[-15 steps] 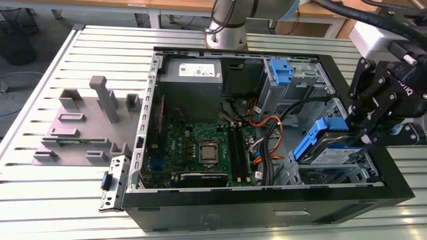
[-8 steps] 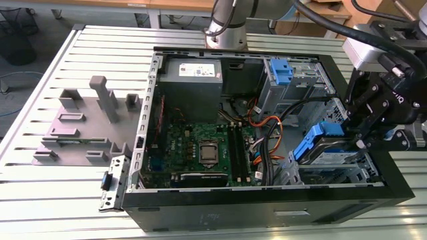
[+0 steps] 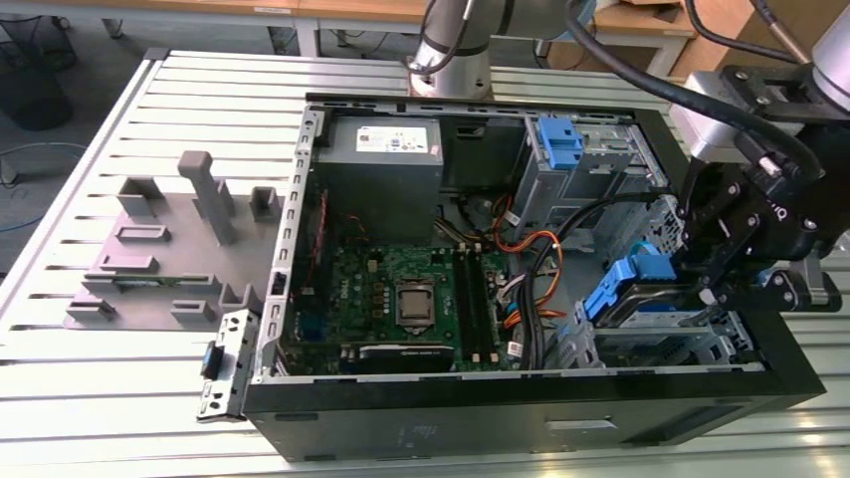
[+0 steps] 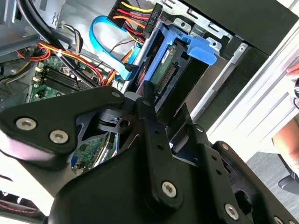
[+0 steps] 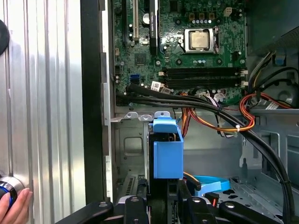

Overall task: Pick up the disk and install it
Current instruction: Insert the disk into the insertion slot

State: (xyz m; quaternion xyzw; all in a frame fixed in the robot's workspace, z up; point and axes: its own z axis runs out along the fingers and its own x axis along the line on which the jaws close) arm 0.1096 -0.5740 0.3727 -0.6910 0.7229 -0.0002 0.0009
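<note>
The disk [image 3: 635,291], a dark drive in a bright blue carrier, stands on edge and tilted in the silver drive bay [image 3: 671,321] at the case's front corner, on the exterior view's right. My black gripper [image 3: 707,281] hangs right over it. In the first wrist view the blue carrier [image 5: 167,151] runs edge-on between my two fingers, and the gripper [image 5: 163,205] is shut on the disk's near end. In the second wrist view the disk [image 4: 175,63] sits in the bay with its connector end showing, and one black finger [image 4: 148,109] lies against it.
The open black computer case [image 3: 531,393] lies on a slatted metal table [image 3: 80,408]. Inside are a green motherboard [image 3: 398,299], a grey power supply [image 3: 378,149], a blue latch [image 3: 564,141] on the upper bay and orange and black cables [image 5: 219,119] beside the disk. A grey fixture [image 3: 173,239] stands on the exterior view's left. A person's hand [image 5: 14,207] rests by the table.
</note>
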